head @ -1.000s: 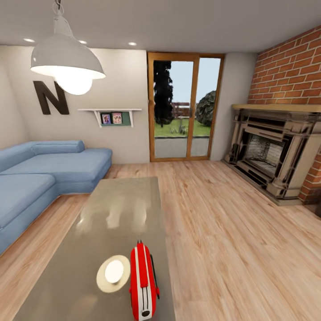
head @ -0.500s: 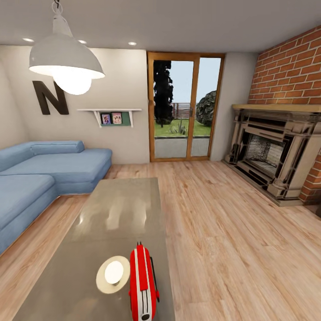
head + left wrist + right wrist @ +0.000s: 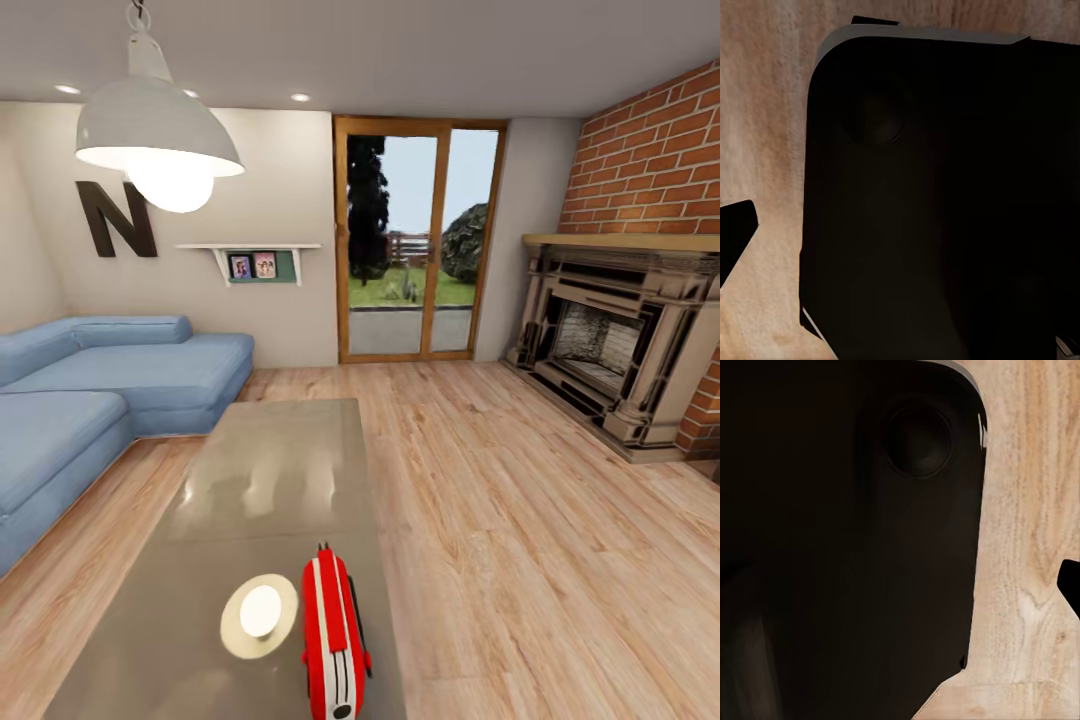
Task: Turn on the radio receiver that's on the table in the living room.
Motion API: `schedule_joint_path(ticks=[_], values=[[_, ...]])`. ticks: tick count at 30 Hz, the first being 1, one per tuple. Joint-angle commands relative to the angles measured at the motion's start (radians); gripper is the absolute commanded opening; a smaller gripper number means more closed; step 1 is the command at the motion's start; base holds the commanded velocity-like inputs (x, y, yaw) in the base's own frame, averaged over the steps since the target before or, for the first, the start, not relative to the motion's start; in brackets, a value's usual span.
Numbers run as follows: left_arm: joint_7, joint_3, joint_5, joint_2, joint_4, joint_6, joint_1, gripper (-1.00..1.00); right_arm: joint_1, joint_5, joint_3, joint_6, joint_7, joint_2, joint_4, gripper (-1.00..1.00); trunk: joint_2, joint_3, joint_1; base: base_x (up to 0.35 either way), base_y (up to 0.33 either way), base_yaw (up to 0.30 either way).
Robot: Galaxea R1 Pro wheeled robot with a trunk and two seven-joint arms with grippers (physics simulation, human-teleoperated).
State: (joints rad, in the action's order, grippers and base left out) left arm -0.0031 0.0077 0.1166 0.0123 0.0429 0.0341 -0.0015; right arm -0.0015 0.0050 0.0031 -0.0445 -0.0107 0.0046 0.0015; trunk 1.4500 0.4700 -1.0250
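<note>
The red radio receiver (image 3: 333, 640) with its white trim band stands edge-on at the near end of the long glossy grey-brown table (image 3: 270, 470), low in the head view. Its thin metal handle runs along its right side, and its dial face is turned away from me. In the left wrist view a dark pointed tip (image 3: 735, 234) juts in at the frame edge over wood floor, beside a big black rounded body (image 3: 937, 202). The right wrist view has a similar dark tip (image 3: 1071, 585) next to a black body (image 3: 847, 540).
A round cream disc (image 3: 259, 615) lies on the table just left of the radio. A blue sectional sofa (image 3: 90, 400) flanks the table's left, with a brick fireplace (image 3: 610, 340) at right and wood-framed glass doors (image 3: 415, 240) at the back. A pendant lamp (image 3: 160, 140) hangs at upper left. Plank floor (image 3: 520, 540) lies right of the table.
The whole head view has shifted slightly, so the radio, disc and lamp sit a little further right in the picture. That is camera motion; nothing on the table has moved.
</note>
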Motion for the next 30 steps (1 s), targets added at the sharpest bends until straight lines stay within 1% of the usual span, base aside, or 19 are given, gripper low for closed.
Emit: schedule_joint_path(ticks=[1, 5, 9, 30], values=[[0.0, 0.0, 0.0, 0.0, 0.0, 0.0, 0.0, 1.0, 0.0, 0.0, 0.0, 0.0, 0.0, 0.0, 0.0, 1.0, 0.0, 0.0, 0.0, 0.0, 0.314, 0.0], [0.0, 0.0, 0.0, 0.0, 0.0, 0.0, 0.0, 1.0, 0.0, 0.0, 0.0, 0.0, 0.0, 0.0, 0.0, 1.0, 0.0, 0.0, 0.0, 0.0, 0.245, 0.0], [0.0, 0.0, 0.0, 0.0, 0.0, 0.0, 0.0, 1.0, 0.0, 0.0, 0.0, 0.0, 0.0, 0.0, 0.0, 1.0, 0.0, 0.0, 0.0, 0.0, 0.092, 0.0], [0.0, 0.0, 0.0, 0.0, 0.0, 0.001, 0.0, 1.0, 0.0, 0.0, 0.0, 0.0, 0.0, 0.0, 0.0, 1.0, 0.0, 0.0, 0.0, 0.0, 0.01, 0.0]])
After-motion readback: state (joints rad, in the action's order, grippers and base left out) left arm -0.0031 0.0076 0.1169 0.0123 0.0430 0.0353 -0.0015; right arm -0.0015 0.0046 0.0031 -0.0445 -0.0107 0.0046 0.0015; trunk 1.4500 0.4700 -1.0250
